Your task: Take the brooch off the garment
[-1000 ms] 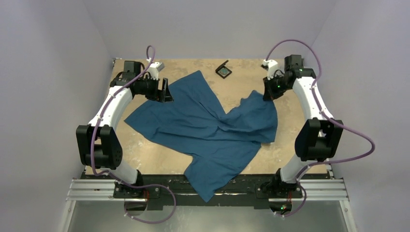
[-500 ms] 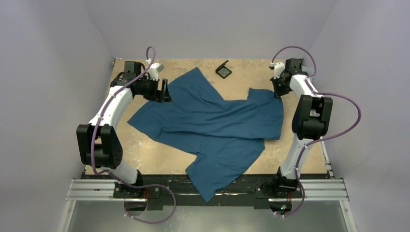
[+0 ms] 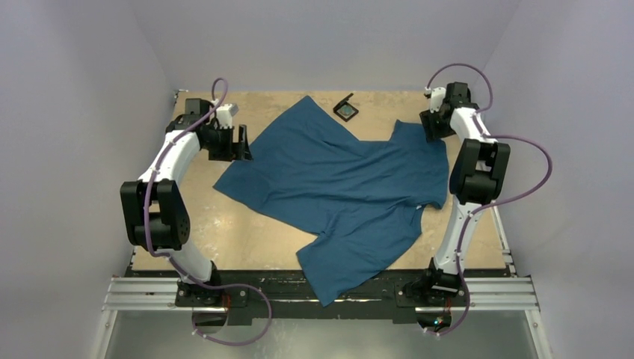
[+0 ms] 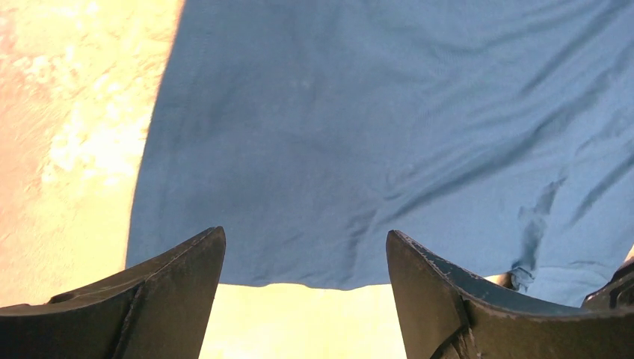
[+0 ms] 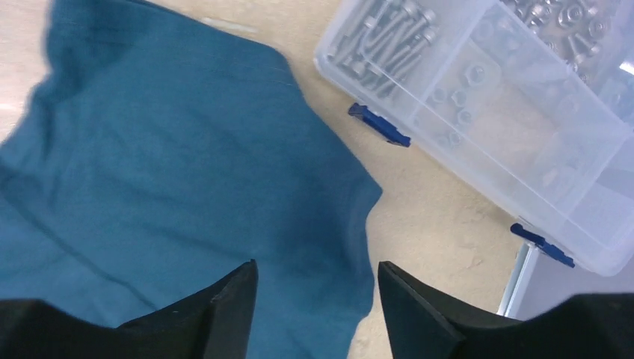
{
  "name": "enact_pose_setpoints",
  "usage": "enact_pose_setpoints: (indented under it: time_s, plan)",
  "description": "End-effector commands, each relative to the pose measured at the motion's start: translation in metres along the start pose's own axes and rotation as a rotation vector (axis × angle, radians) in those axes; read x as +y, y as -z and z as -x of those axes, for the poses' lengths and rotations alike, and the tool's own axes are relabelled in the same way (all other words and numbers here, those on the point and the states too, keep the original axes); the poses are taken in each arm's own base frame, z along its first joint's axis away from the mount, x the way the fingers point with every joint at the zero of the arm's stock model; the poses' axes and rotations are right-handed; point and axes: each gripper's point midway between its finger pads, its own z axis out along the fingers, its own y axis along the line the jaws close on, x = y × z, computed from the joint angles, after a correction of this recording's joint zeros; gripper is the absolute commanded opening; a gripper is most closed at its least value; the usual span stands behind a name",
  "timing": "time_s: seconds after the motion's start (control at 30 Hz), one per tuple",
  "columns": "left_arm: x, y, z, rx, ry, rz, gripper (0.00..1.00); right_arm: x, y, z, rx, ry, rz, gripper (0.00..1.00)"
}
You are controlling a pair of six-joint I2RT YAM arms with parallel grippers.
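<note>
The teal-blue T-shirt (image 3: 344,179) lies spread over the middle of the table, with one part hanging over the near edge. No brooch shows on it in any view. A tiny pale speck (image 3: 416,207) sits at its right edge, too small to identify. My left gripper (image 3: 243,142) is open and empty at the shirt's far left corner. In the left wrist view (image 4: 306,243) the cloth's edge (image 4: 314,284) lies between its fingertips. My right gripper (image 3: 434,129) is open and empty over the shirt's far right corner (image 5: 329,224), with its jaws spread above the cloth.
A small black square frame (image 3: 345,110) lies at the table's far edge, just beyond the shirt. A clear plastic box of screws (image 5: 508,112) with blue clips lies right of the shirt's corner, by the table's right edge.
The right arm moved to the far right and the shirt's bunched right part went with it, so the cloth now lies flatter and wider. The left gripper shifted slightly left.
</note>
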Motion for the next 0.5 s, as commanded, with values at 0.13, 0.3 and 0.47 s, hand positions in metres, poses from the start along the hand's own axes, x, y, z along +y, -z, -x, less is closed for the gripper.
enact_pose_setpoints:
  time_s: [0.13,0.3,0.47]
  plan:
    - [0.000,0.008,0.004,-0.030,0.069,-0.050,0.80,0.089,0.108,0.104,-0.339,0.086,0.234,0.72]
    - [-0.006,0.027,0.007,-0.078,0.027,-0.058,0.80,0.195,0.134,0.167,-0.509,0.160,0.365,0.56]
    - [-0.014,0.043,0.003,-0.108,0.019,-0.053,0.80,0.287,0.118,0.203,-0.543,0.246,0.404,0.13]
